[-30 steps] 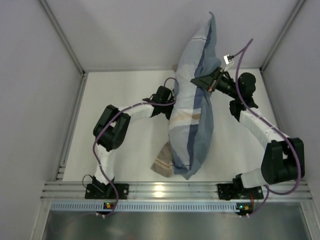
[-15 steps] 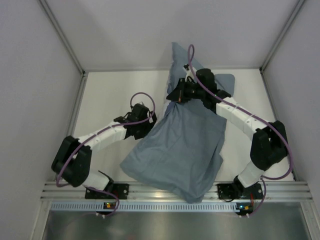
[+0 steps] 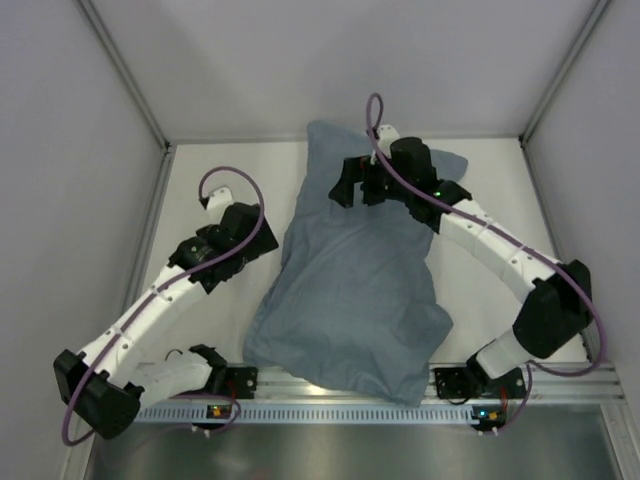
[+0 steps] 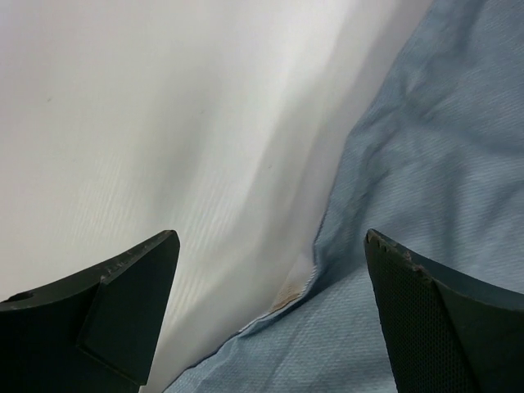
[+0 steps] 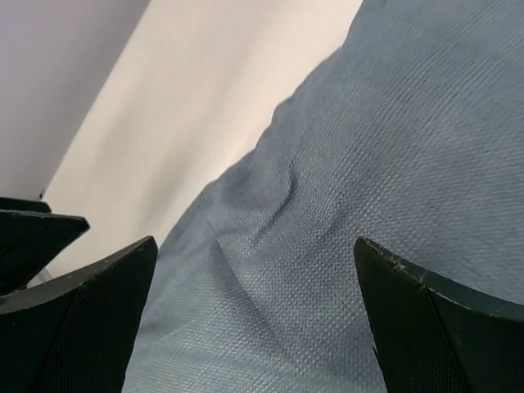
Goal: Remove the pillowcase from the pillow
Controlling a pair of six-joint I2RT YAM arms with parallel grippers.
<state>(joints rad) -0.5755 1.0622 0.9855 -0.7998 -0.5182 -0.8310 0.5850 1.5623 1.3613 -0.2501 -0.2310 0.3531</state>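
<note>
**One pillowcase (image 3: 350,290) flopped down the middle of the tabletop (image 3: 210,180), nobody holding it**

The left gripper (image 4: 270,237) sits wide open with nothing in it, right at the cloth's left edge, where a paler hem shows. The white next to that hem could be tabletop or pillow, I can't tell. The pillowcase lies grey-blue side up and runs from the far edge of the tabletop to the near edge. I'd guess it's light, soft and floppy, so it'll bunch and drag rather than lift flat, and pinching that hem looks like the best bet. The right gripper (image 5: 255,240) is over the cloth's far end, fingers spread just as wide and also empty. Count: one pillowcase, two grippers, no pillow plainly in view.
</note>
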